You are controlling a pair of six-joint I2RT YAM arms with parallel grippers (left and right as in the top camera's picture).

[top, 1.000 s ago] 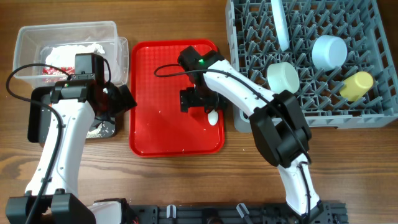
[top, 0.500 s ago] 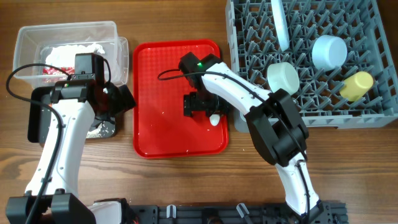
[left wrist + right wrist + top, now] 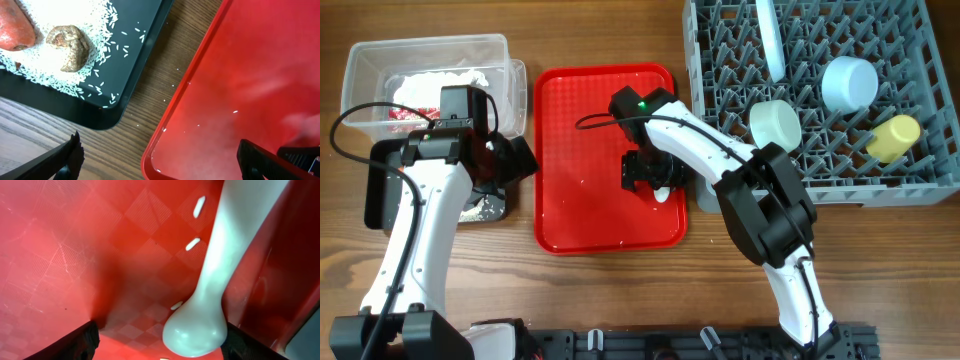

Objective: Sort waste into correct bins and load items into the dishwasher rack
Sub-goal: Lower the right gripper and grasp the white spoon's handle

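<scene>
My right gripper (image 3: 648, 172) (image 3: 160, 345) is open and low over the flat red tray (image 3: 590, 200). The white spoon (image 3: 663, 192) (image 3: 215, 275) lies on the tray with its bowl between the fingers, close to the right one. My left gripper (image 3: 505, 160) (image 3: 160, 162) is open and empty over the gap between the black tray (image 3: 380, 195) (image 3: 130, 60) and the red tray. The black tray holds rice (image 3: 60, 70), the brownish lump (image 3: 67, 42) and the carrot piece (image 3: 15, 32). The clear tub (image 3: 425, 55) holds the red-and-white wrapper (image 3: 405, 105).
The grey dishwasher rack (image 3: 910, 180) at the right holds the upright plate (image 3: 770, 40), light blue bowl (image 3: 850, 82), pale green bowl (image 3: 775, 122) and yellow cup (image 3: 893, 137). A few rice grains lie on the red tray (image 3: 235, 111) and on the wood.
My right gripper has shifted slightly right and toward the spoon, now partly covering it. The red tray slid a little to the right. The left arm has not moved.
</scene>
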